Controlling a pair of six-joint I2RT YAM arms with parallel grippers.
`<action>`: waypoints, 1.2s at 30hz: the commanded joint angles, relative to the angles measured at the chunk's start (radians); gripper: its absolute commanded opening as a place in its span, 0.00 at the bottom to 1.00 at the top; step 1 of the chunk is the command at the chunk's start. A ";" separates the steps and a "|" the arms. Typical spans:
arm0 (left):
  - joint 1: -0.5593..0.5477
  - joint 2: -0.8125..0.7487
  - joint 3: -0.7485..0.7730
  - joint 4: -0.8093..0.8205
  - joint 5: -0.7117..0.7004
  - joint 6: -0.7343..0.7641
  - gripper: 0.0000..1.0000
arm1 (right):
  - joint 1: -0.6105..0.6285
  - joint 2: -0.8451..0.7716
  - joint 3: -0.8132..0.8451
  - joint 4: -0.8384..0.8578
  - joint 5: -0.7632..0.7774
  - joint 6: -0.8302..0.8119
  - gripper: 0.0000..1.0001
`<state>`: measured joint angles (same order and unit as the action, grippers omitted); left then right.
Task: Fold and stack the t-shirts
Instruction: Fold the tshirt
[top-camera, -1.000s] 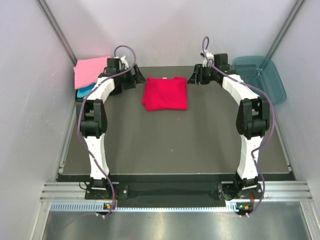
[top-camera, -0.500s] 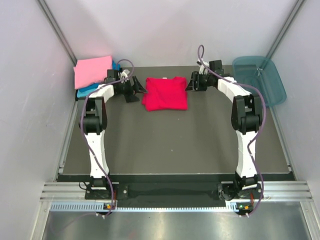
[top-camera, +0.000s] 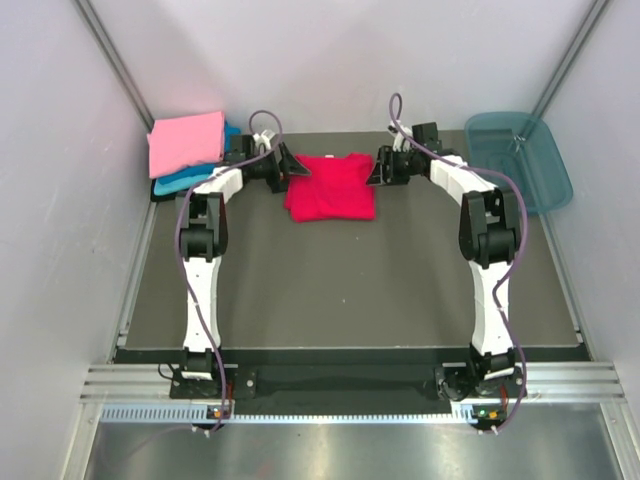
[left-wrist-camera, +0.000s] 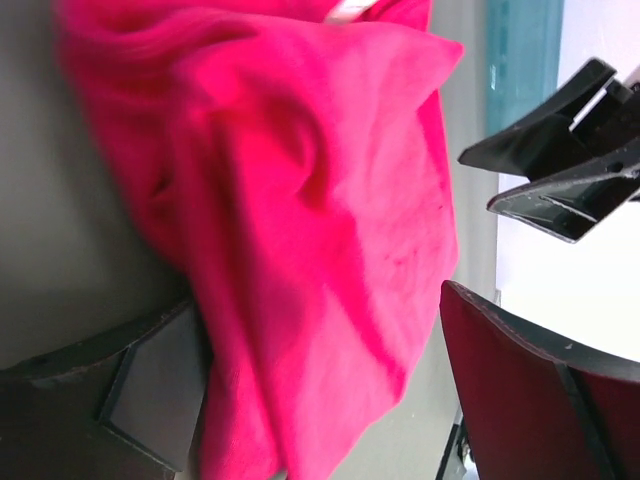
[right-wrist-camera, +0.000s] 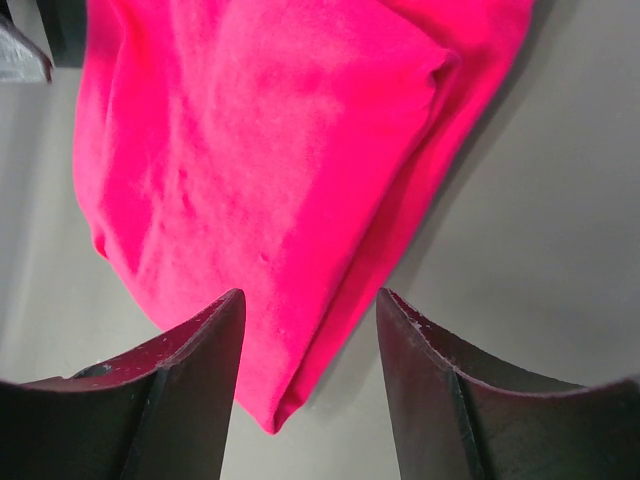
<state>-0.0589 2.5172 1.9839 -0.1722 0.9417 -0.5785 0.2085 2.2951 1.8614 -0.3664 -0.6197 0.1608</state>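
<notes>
Two sets of jaws apart around red t-shirt (top-camera: 330, 186); pink t-shirt (top-camera: 186, 143) only from above.

Red t-shirt (left-wrist-camera: 300, 230): cut off at 12 o'clock in both wrist views.
Turquoise t-shirt (top-camera: 180, 180): mostly covered by the pink t-shirt (top-camera: 186, 142).

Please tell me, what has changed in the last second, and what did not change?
Both arms moved inward toward the red t-shirt: the left gripper now reaches its left edge, the right gripper its right edge. Both are open; nothing is gripped yet. The red shirt, the pink t-shirt and the teal tub stayed in place.
</notes>
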 joint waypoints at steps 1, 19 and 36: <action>-0.045 0.092 -0.016 -0.032 -0.061 0.017 0.94 | -0.001 -0.003 0.025 0.026 0.021 -0.009 0.56; -0.062 0.089 -0.068 -0.081 -0.110 0.045 0.68 | -0.012 0.171 0.033 0.119 -0.098 0.227 0.67; -0.067 0.138 0.018 -0.058 -0.110 0.058 0.02 | 0.031 0.241 0.062 0.179 -0.130 0.303 0.43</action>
<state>-0.1127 2.5816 1.9965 -0.1467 0.9276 -0.5789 0.2054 2.4844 1.9068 -0.1532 -0.7990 0.4774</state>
